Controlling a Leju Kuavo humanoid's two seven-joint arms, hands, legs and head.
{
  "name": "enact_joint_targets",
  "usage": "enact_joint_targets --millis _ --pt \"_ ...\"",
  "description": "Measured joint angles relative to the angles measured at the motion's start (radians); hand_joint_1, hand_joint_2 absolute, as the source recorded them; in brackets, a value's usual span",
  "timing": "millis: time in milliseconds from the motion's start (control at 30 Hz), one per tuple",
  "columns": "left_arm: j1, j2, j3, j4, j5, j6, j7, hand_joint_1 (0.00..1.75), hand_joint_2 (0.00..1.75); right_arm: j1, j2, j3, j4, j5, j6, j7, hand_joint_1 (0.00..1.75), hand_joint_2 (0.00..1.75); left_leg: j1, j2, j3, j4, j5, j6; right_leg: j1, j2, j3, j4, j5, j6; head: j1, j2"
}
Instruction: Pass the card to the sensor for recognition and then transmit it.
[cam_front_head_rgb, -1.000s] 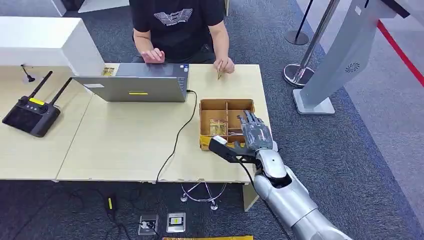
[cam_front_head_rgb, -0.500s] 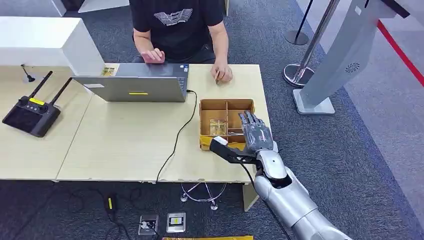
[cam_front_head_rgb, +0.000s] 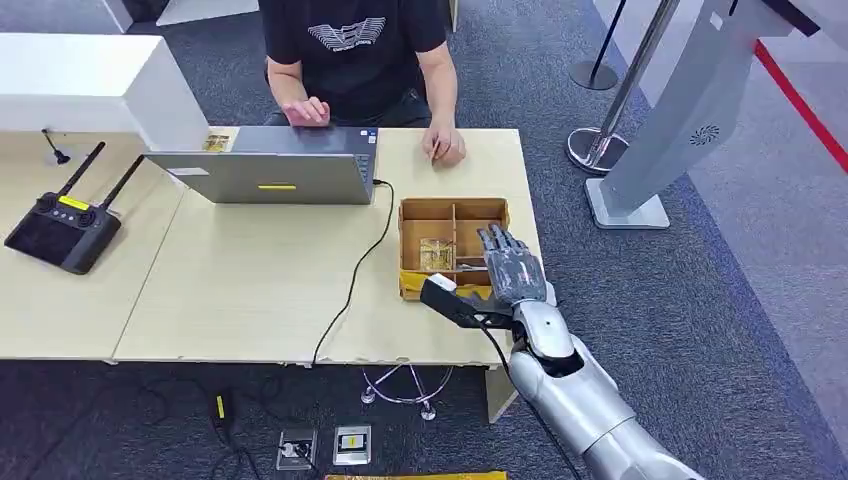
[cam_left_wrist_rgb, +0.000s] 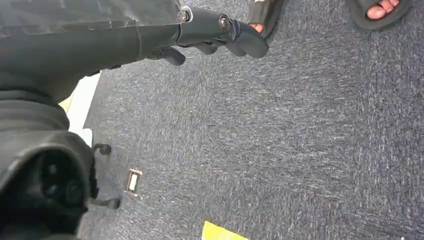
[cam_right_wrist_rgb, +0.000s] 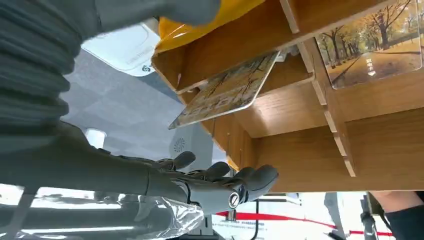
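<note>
A compartmented wooden box (cam_front_head_rgb: 452, 212) stands near the table's right edge with picture cards (cam_front_head_rgb: 436, 254) inside. My right hand (cam_front_head_rgb: 514, 268) hovers over the box's right side, fingers spread and thumb reaching across the near wall, holding nothing. In the right wrist view a card (cam_right_wrist_rgb: 225, 90) leans tilted against a divider, another card (cam_right_wrist_rgb: 372, 47) lies flat in the neighbouring compartment, and the fingers (cam_right_wrist_rgb: 220, 182) stay apart from both. My left hand (cam_left_wrist_rgb: 215, 32) hangs above the carpet with nothing in it. A grey sensor kiosk (cam_front_head_rgb: 690, 110) stands on the floor to the right.
A person sits across the table, one hand (cam_front_head_rgb: 306, 111) at an open laptop (cam_front_head_rgb: 265, 175), the other (cam_front_head_rgb: 444, 147) resting on the table beyond the box. A cable (cam_front_head_rgb: 355, 275) crosses the tabletop. A black remote controller (cam_front_head_rgb: 62, 230) lies at the left. Barrier posts (cam_front_head_rgb: 600, 70) stand behind the kiosk.
The person's hand beyond the box, which held a card upright, has lowered onto the table. My right hand has barely shifted over the box.
</note>
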Motion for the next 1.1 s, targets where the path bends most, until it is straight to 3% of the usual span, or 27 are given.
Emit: enact_joint_targets --millis 1100 --pt "0.000 0.012 -0.004 0.000 -0.002 -0.010 0.000 0.00 0.00 -0.021 0.000 0.002 0.039 -0.047 0.003 -0.015 1.75 1.75 0.000 0.000 0.000 0.000 0.000 0.000 0.000 0.000 0.000 0.000 0.000 0.000 0.000 0.000"
